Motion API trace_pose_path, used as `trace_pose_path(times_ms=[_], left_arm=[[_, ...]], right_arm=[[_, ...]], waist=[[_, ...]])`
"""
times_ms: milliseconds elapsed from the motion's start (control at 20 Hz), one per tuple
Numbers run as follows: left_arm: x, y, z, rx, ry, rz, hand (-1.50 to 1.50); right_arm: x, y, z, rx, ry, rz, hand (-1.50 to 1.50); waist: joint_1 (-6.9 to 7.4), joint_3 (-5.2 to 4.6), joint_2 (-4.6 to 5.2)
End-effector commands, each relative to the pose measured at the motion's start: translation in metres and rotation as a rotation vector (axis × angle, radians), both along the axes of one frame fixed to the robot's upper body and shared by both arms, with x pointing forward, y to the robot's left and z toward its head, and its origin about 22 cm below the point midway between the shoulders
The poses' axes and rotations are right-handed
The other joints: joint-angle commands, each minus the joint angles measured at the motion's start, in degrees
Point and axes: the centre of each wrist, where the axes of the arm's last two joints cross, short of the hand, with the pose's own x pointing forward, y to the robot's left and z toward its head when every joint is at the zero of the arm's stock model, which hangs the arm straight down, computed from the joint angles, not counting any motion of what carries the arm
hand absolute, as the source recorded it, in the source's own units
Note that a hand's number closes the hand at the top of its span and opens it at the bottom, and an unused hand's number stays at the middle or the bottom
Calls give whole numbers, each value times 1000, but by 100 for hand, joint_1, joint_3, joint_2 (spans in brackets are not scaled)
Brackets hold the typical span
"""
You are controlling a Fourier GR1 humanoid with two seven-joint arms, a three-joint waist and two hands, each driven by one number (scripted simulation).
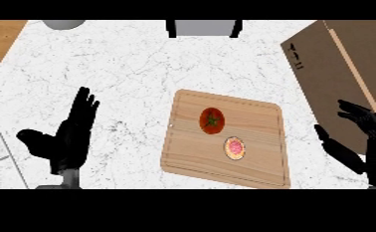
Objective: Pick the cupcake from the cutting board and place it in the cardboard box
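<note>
The cupcake (234, 148), small with pink frosting and a pale rim, sits on the wooden cutting board (257, 166) right of centre. A red tomato (211, 120) lies on the board just up-left of it. The cardboard box (327, 76) stands at the right edge, brown and tall. My right hand (351, 141) is at the right edge beside the box, fingers spread, holding nothing, a short way right of the board. My left hand (67, 136) rests open at the lower left with fingers up.
The white marble counter (125, 71) spreads between my left hand and the board. A grey round object (64, 24) and a grey block with dark legs (204, 28) sit at the far edge. A wooden strip (9, 34) shows at the top left.
</note>
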Motion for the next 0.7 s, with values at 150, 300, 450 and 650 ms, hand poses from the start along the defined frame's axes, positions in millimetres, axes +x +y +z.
trace_pose_path(times_ms=[150, 300, 450, 650], left_arm=[[20, 5, 34, 56, -86, -68, 0], [31, -2, 32, 77, -92, -77, 0], [35, 3, 25, 70, -89, -89, 0], [37, -5, 12, 69, -85, -98, 0]], right_arm=[[-39, -28, 1, -213, 154, 90, -150], [-39, -30, 24, -332, 312, 195, -150], [-48, -26, 30, -355, 484, 315, -150], [-38, -12, 61, -332, 561, 357, -150]], waist=[[89, 247, 45], [163, 220, 42], [262, 212, 44], [327, 213, 30]])
